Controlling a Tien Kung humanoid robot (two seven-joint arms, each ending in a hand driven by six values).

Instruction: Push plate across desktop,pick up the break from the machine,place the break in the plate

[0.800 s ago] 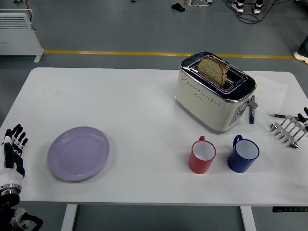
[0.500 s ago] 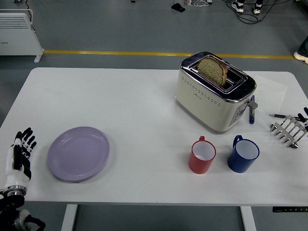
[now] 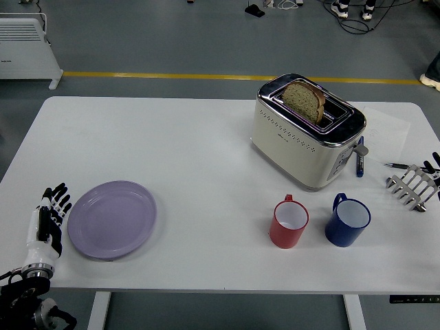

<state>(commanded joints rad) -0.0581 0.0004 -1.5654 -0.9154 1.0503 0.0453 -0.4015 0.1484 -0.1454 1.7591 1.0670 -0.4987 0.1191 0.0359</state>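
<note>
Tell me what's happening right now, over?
Left robot hand open beside purple plate, not touching. Right robot hand open at table's right edge. Bread in toaster. Red mug in plate's path.

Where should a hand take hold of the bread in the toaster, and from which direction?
Pinch the bread by its rounded top edge, coming from above: only that part sticks out of the toaster slot, standing upright, with both flat faces exposed.

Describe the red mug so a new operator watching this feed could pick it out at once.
Start at the cream toaster with bread in its slot, on the right half of the white table. Two mugs stand in front of it towards the near edge. The red mug is the left one, white inside, its handle pointing away; its neighbour is the blue mug.
</note>
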